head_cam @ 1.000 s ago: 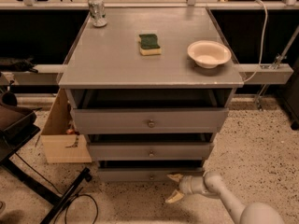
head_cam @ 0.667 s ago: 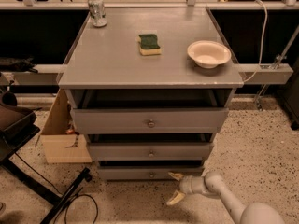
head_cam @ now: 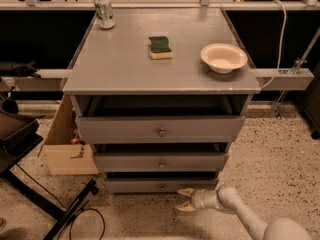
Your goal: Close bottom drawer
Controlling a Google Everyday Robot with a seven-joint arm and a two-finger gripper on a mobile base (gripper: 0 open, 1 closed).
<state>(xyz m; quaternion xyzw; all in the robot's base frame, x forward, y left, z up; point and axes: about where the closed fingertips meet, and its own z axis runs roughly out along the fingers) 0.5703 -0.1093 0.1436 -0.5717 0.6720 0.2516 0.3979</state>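
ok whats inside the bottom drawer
Only a dark slot shows behind the bottom drawer front; the middle drawer above covers its inside. The open pincer sits low by its right end.

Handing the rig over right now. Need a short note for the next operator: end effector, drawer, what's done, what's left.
End effector: open and holding nothing, low near the floor, just in front of the right half of the bottom drawer. Its fingers point left. I cannot tell whether it touches the drawer.
Bottom drawer: lowest of three, sticking out a little, with a dark gap above its front. Its knob is at the centre.
Done: the end effector is in place at the drawer front.
Left: push the front in until it sits flush.
Note: the middle drawer and top drawer are also slightly out, but they are not part of this job.
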